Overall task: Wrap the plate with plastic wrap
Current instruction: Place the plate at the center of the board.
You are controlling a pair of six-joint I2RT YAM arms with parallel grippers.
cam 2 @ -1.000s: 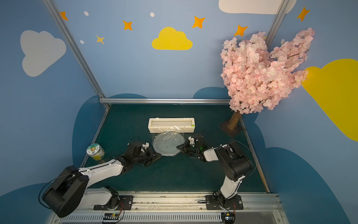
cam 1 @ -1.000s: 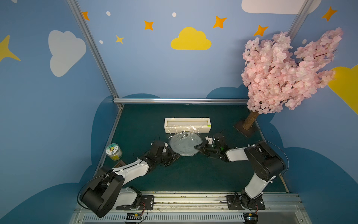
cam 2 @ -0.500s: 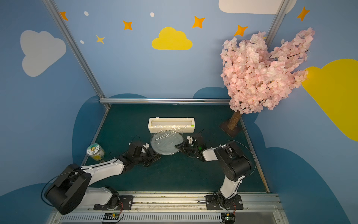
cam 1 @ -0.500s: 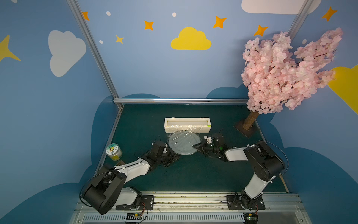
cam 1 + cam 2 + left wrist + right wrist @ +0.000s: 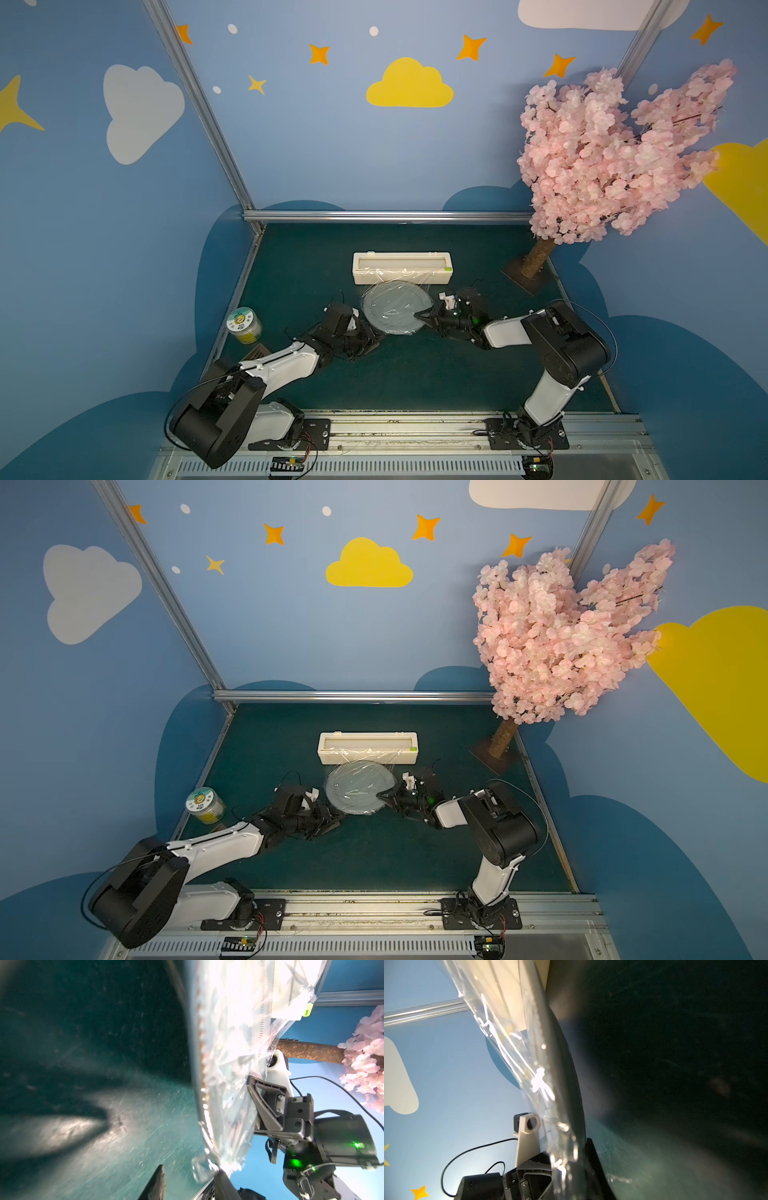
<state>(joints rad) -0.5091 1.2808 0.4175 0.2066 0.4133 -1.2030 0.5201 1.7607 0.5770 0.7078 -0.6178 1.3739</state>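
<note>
Glossy clear plastic wrap [image 5: 395,275] drawn from the cream dispenser box [image 5: 401,266], draped in wrinkles over the pale grey plate [image 5: 390,309]. Plate between the two hands, box just beyond their tips; whether flat on the green bench [image 5: 415,374] or raised, cannot tell. Right hand [image 5: 420,319] pinched together on the plate's film-covered rim. Left hand [image 5: 190,1182] at the opposite rim, fingers [image 5: 158,1180] apart, loose film edge between them. Lidded jar [image 5: 244,325] well outboard of the left hand; pink blossom tree [image 5: 615,158] beyond the right hand.
</note>
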